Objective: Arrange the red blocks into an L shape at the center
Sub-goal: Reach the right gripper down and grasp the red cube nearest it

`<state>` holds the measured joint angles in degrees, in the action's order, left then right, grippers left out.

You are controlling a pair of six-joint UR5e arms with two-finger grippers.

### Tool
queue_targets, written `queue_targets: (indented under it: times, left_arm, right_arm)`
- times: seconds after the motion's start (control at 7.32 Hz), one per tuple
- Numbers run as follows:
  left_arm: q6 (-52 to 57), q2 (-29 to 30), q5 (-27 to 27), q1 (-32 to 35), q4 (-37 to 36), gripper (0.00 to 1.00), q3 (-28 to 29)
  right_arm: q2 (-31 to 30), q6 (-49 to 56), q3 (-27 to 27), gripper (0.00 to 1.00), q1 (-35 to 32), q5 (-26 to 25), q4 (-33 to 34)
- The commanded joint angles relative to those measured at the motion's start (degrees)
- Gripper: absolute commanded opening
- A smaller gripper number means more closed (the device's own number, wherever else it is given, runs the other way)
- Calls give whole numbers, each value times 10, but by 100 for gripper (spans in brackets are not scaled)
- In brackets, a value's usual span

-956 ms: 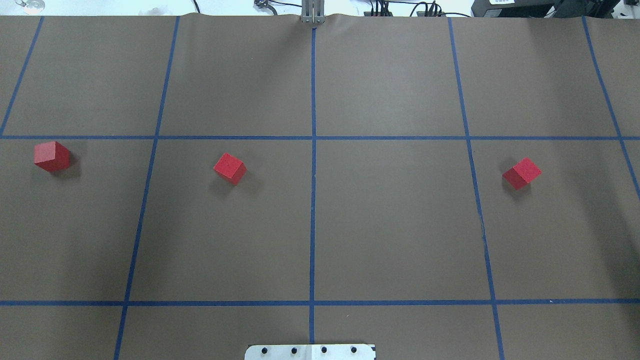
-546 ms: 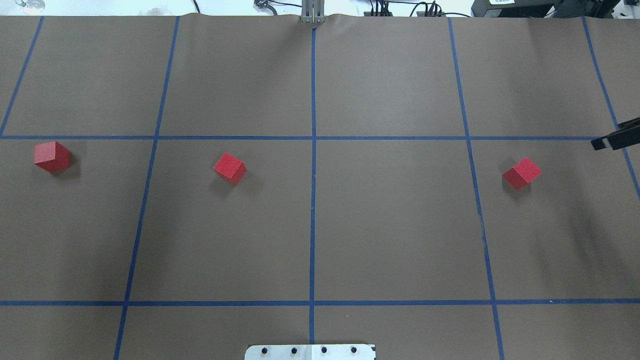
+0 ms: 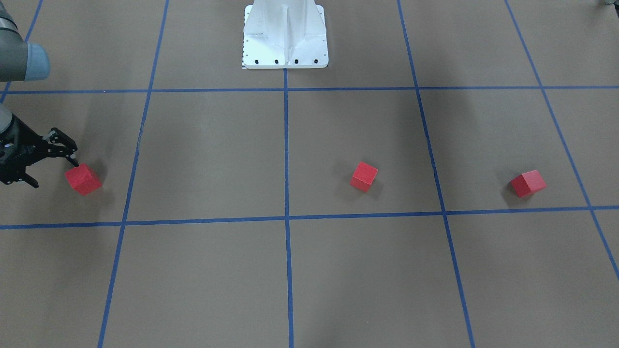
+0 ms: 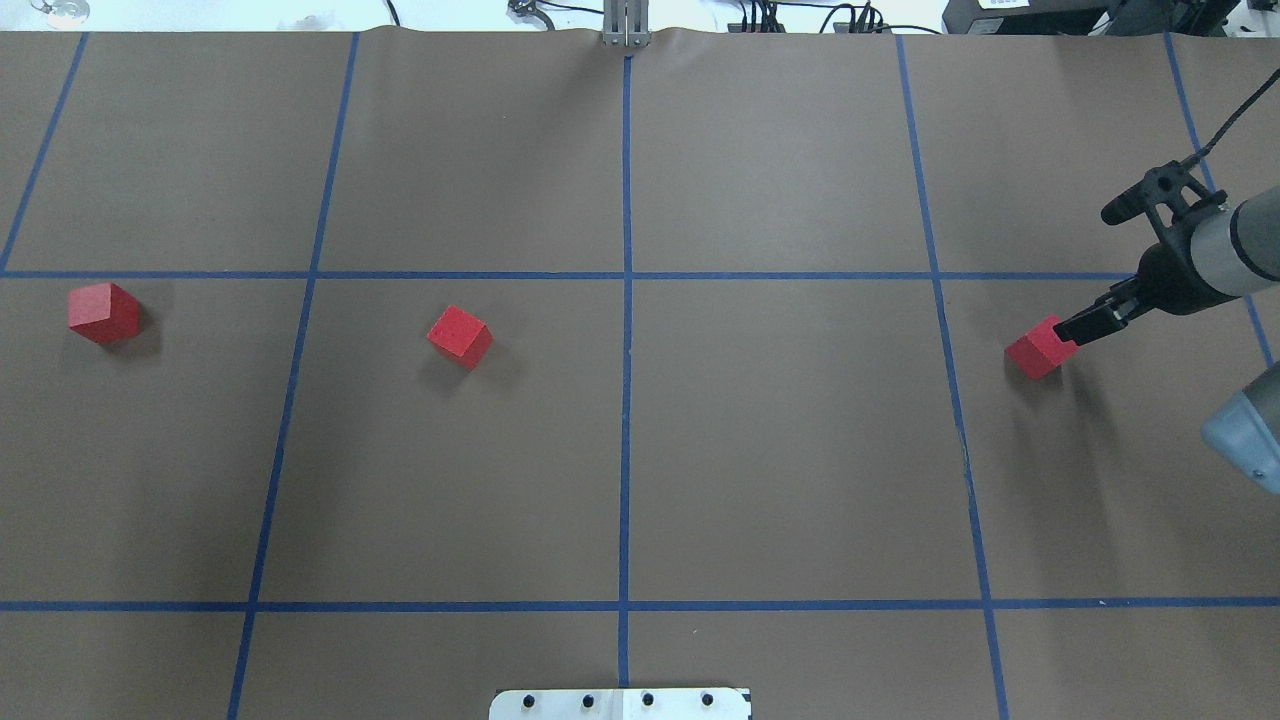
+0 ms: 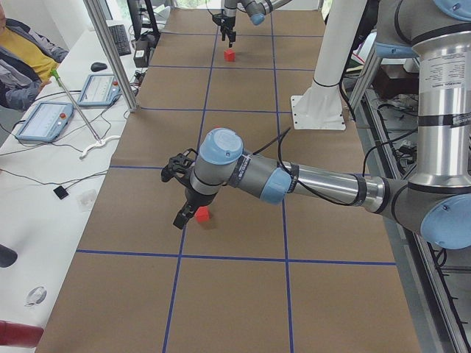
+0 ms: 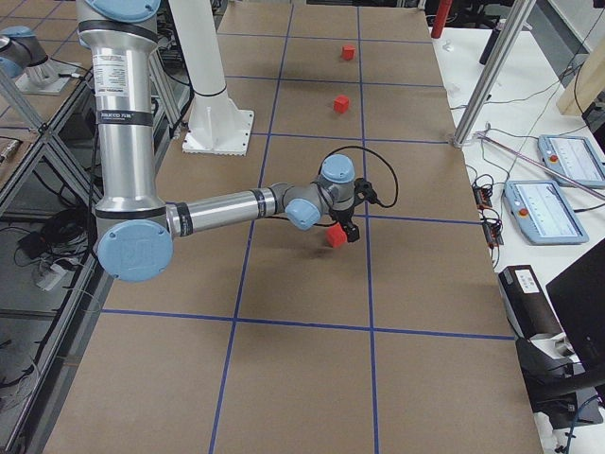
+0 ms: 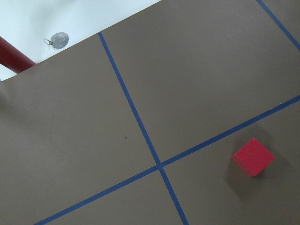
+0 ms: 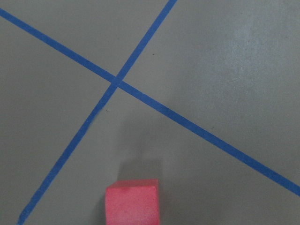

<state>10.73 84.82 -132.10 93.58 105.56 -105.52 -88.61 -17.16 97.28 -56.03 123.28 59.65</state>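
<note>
1. The right gripper [image 3: 52, 170] hangs low, far out to the right of the white robot base [image 4: 620, 703]. Its jaws are spread apart and grip nothing.
2. The first red block [image 4: 1040, 350] sits on the table at that gripper's fingertips. One tip overlaps its corner, but I can't tell whether it touches.
3. The second red block [image 4: 460, 336] lies ahead and somewhat left of the base, and the third red block [image 4: 103, 312] lies far out to its left.
4. The center [image 4: 700, 430], straight ahead of the base, lies between the first and second blocks.
5. The left gripper [image 5: 176, 198] shows only in the side view, beside the third red block. I cannot tell whether its jaws are apart or together.
</note>
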Motion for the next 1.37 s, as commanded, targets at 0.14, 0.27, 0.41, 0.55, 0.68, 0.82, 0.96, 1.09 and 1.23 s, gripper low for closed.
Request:
queue_targets:
  times: [0.14,0.27,0.41,0.55,0.68,0.82,0.96,1.09,1.23]
  left_arm:
    - [0,0,0,-1,2,100,1]
    - [0,0,0,-1,5,100,1]
    - [0,0,0,-1,5,100,1]
    - [0,-1,0,-1,5,100,1]
    - [1,-1,0,-1,6,100,1]
    - [1,-1,0,0,6,100,1]
    - [1,-1,0,0,6,100,1]
    - [1,-1,0,-1,6,100,1]
    - [1,-1,0,-1,6,100,1]
  right_arm:
    - [-5,-19,-5,97,33,-15,2]
    - [-2,-19,-11,89,36,-15,3]
    - [1,-19,-19,83,36,-14,3]
    - [1,-20,-19,78,37,-13,4]
    - [4,-20,-19,73,38,-13,5]
    - [5,-21,-19,66,38,-13,6]
    - [5,-38,-19,48,38,-12,6]
    - [13,-77,-17,24,37,-10,6]
    - [26,-119,-12,7,37,-8,6]
